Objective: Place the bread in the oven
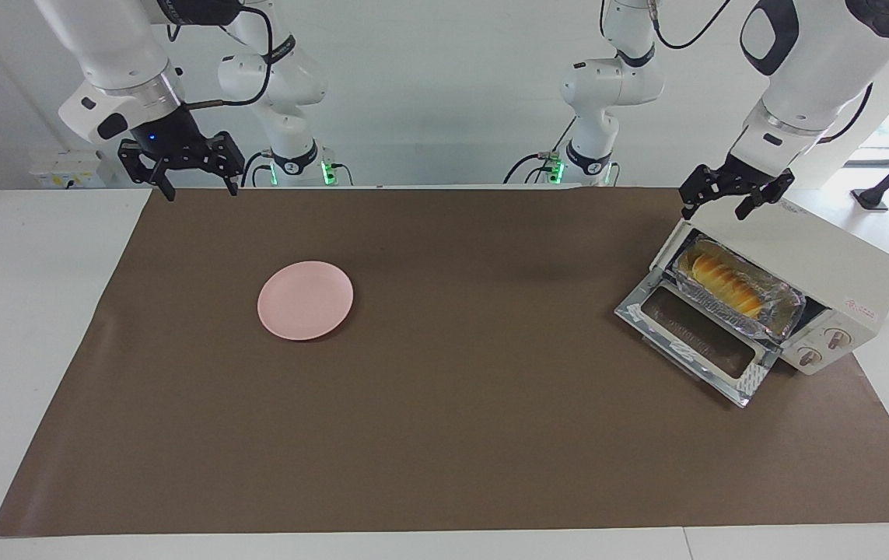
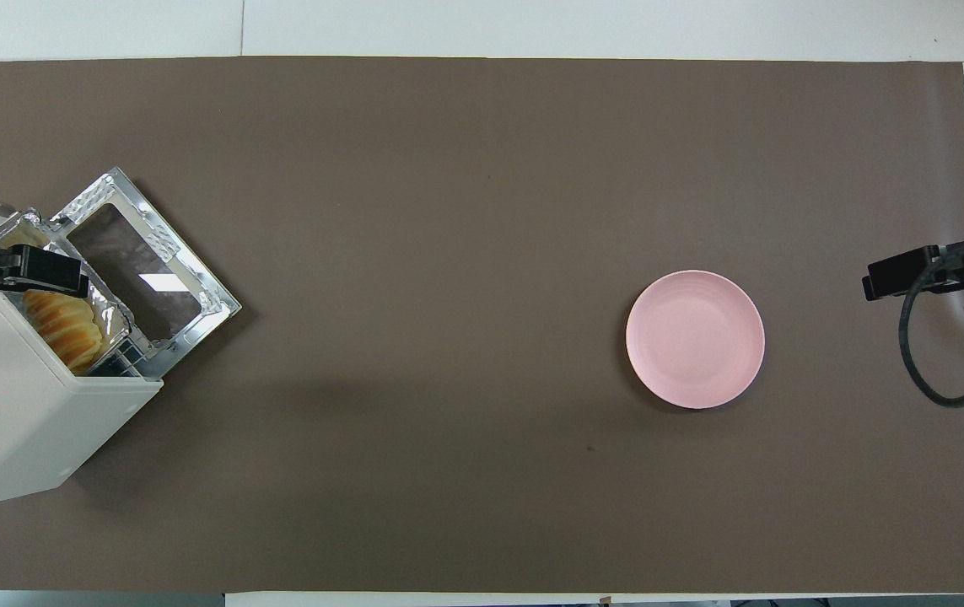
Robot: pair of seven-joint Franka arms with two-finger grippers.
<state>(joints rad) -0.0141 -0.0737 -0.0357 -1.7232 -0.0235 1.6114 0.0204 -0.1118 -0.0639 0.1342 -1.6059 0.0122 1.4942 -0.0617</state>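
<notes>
The bread [image 1: 724, 281] lies in a crinkled foil tray [image 1: 772, 323] inside the cream-white oven [image 1: 825, 260], at the left arm's end of the table. The oven's glass door [image 1: 697, 336] is dropped open. My left gripper [image 1: 716, 204] hangs open and empty just above the oven's top edge, over the middle of the tray. In the overhead view the left gripper [image 2: 26, 270] covers part of the bread [image 2: 67, 327] in the oven [image 2: 18, 421]. My right gripper [image 1: 201, 187] is open, empty and raised over the mat's edge at the right arm's end; it also shows in the overhead view [image 2: 903, 278].
A round pink plate [image 1: 305, 299] lies empty on the brown mat [image 1: 452, 404], toward the right arm's end; it also shows in the overhead view [image 2: 695, 339]. The open oven door [image 2: 148, 270] juts out over the mat toward the table's middle.
</notes>
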